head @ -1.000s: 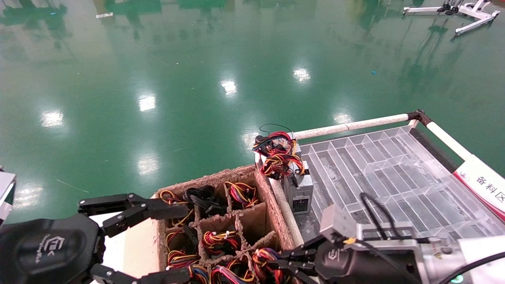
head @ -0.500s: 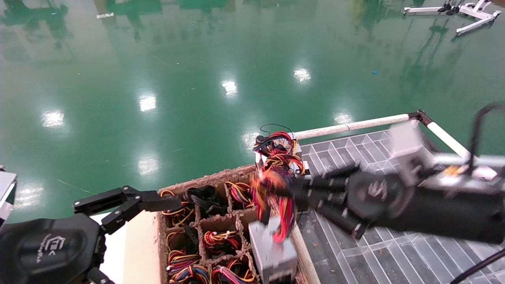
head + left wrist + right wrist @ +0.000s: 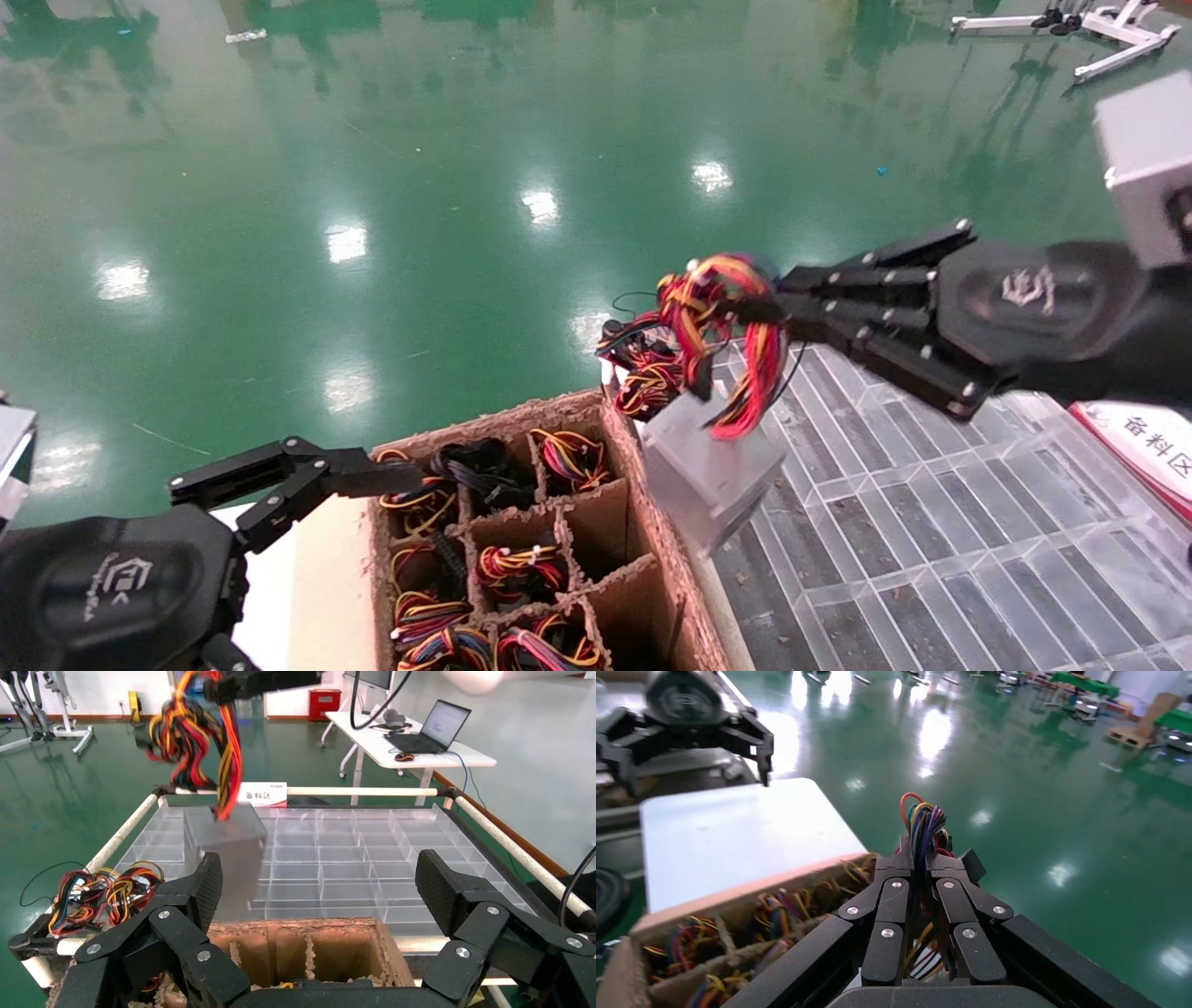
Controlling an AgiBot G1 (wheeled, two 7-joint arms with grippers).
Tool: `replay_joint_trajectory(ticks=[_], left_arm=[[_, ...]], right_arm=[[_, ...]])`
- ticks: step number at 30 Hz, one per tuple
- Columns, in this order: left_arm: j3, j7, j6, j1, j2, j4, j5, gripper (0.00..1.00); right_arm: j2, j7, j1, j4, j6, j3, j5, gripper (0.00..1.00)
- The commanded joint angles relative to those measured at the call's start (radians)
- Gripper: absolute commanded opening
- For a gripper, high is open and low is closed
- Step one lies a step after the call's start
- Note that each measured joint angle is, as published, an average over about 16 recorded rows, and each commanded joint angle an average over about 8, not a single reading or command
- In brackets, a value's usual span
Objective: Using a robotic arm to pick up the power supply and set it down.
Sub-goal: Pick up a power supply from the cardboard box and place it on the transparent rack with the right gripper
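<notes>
Nearest us, our left claw waits spread wide beside the cardboard box. Beyond that box our right claw pinches the power supply by its red-yellow wires; the silver case dangles, seemingly swinging. We should move slowly, lowering it onto the clear tray.

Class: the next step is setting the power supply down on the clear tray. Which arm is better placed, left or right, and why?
Right. The right gripper is shut on the wires, and the power supply hangs from them at the tray's edge. The left gripper is open, low beside the cardboard box, holding nothing.
</notes>
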Motion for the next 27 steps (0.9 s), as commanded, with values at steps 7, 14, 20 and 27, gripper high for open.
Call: replay_joint_trajectory(ticks=[7,14,20,27], left_arm=[[0.0,0.0,0.0,0.0,0.0,0.0,0.0,1.0],[0.0,0.0,0.0,0.0,0.0,0.0,0.0,1.0],[0.0,0.0,0.0,0.0,0.0,0.0,0.0,1.0],[0.0,0.0,0.0,0.0,0.0,0.0,0.0,1.0]], right_arm=[[0.027,-0.05,0.049,-0.086,-0.001,-0.06,-0.047,0.0],[-0.002,-0.115,0.049,-0.184,0.0,-0.109,-0.062,0.0],[-0.048,-0.164,0.054,-0.275,0.004,-0.142,-0.067,0.0],[-0.1,-0.223,0.051,-0.382,0.008,-0.16,-0.054,0.0]])
